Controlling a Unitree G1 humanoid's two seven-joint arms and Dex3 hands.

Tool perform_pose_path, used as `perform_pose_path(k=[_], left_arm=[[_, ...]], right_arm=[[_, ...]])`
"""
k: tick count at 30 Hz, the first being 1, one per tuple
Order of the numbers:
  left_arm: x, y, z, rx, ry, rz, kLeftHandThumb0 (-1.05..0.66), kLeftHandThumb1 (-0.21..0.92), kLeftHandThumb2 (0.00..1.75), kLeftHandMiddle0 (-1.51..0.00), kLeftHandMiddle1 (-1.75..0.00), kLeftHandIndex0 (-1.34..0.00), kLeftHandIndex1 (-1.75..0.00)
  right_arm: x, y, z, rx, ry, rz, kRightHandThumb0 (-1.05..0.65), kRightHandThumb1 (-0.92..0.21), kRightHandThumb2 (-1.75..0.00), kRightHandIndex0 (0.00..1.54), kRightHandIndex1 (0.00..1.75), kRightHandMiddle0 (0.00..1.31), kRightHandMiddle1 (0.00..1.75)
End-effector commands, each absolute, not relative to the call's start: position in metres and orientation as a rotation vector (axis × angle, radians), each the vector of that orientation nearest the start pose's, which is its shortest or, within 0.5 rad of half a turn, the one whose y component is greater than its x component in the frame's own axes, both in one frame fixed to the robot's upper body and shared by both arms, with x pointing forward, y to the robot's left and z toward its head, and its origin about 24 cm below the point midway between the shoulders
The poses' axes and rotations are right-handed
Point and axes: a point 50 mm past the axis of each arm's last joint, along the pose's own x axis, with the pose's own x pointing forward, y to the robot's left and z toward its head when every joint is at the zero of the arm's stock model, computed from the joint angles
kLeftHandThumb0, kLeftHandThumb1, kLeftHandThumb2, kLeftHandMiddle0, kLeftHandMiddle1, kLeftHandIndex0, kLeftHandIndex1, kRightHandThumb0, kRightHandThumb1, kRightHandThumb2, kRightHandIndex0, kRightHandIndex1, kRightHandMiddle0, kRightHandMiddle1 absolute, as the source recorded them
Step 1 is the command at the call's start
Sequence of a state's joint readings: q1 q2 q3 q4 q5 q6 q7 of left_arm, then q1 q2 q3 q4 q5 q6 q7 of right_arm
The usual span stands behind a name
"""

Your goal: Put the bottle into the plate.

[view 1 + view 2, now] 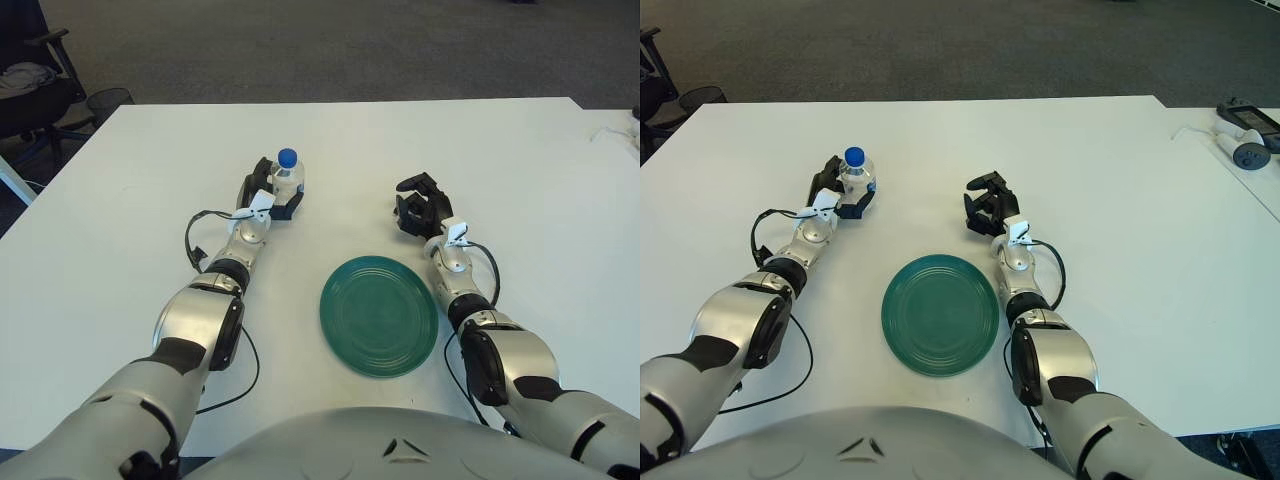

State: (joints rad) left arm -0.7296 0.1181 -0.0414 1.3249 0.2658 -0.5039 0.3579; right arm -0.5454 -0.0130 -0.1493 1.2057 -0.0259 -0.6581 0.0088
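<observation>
A small clear bottle [288,176] with a blue cap stands upright in my left hand [272,195], whose fingers are curled around its body. It is on the white table, up and to the left of the green plate [379,315]. The plate lies flat near the table's front, between my two forearms, with nothing on it. My right hand [418,213] shows just beyond the plate's upper right rim, its dark fingers curled and holding nothing.
The white table [120,230] stretches wide on all sides. A black office chair [40,90] and a wire bin [108,100] stand off the far left corner. A small grey device with a cable [1246,150] lies at the far right edge.
</observation>
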Motion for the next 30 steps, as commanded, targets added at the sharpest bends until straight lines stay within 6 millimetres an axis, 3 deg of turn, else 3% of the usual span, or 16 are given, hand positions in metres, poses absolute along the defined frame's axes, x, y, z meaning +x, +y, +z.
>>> perform_pose_path(k=[1, 6, 10, 18, 27, 30], left_arm=[[0.349, 0.145, 0.016, 0.449, 0.037, 0.045, -0.53, 0.21, 1.22, -0.83, -1.75, -0.86, -1.43], [0.348, 0.147, 0.016, 0.435, 0.034, 0.07, -0.53, 0.21, 1.25, -0.92, -1.75, -0.84, -1.48], [0.347, 0.149, 0.017, 0.417, 0.016, 0.119, -0.52, 0.23, 1.36, -1.02, -1.75, -0.71, -1.68], [0.349, 0.154, 0.024, 0.38, -0.032, 0.159, -0.49, 0.29, 1.33, -1.14, -1.75, -0.64, -1.74], [0.354, 0.154, 0.047, 0.343, -0.185, 0.179, -0.47, 0.35, 1.27, -1.17, -1.75, -0.58, -1.75], [0.349, 0.147, 0.062, 0.328, -0.351, 0.157, -0.46, 0.36, 1.26, -1.18, -1.75, -0.58, -1.75]], right_arm=[[0.248, -0.143, -0.093, 0.028, 0.495, -0.01, 0.0, -0.54, -0.93, 0.53, 1.64, 0.41, 1.48], [0.246, -0.144, -0.095, 0.031, 0.502, -0.01, 0.0, -0.54, -0.94, 0.52, 1.65, 0.41, 1.49], [0.247, -0.143, -0.094, 0.027, 0.5, -0.009, 0.0, -0.54, -0.95, 0.52, 1.65, 0.41, 1.49], [0.248, -0.142, -0.093, 0.023, 0.499, -0.002, 0.0, -0.54, -0.95, 0.51, 1.66, 0.41, 1.49], [0.247, -0.141, -0.093, 0.026, 0.492, -0.001, 0.0, -0.54, -0.95, 0.51, 1.66, 0.41, 1.49], [0.247, -0.141, -0.094, 0.03, 0.498, 0.0, 0.0, -0.54, -0.95, 0.51, 1.66, 0.4, 1.49]])
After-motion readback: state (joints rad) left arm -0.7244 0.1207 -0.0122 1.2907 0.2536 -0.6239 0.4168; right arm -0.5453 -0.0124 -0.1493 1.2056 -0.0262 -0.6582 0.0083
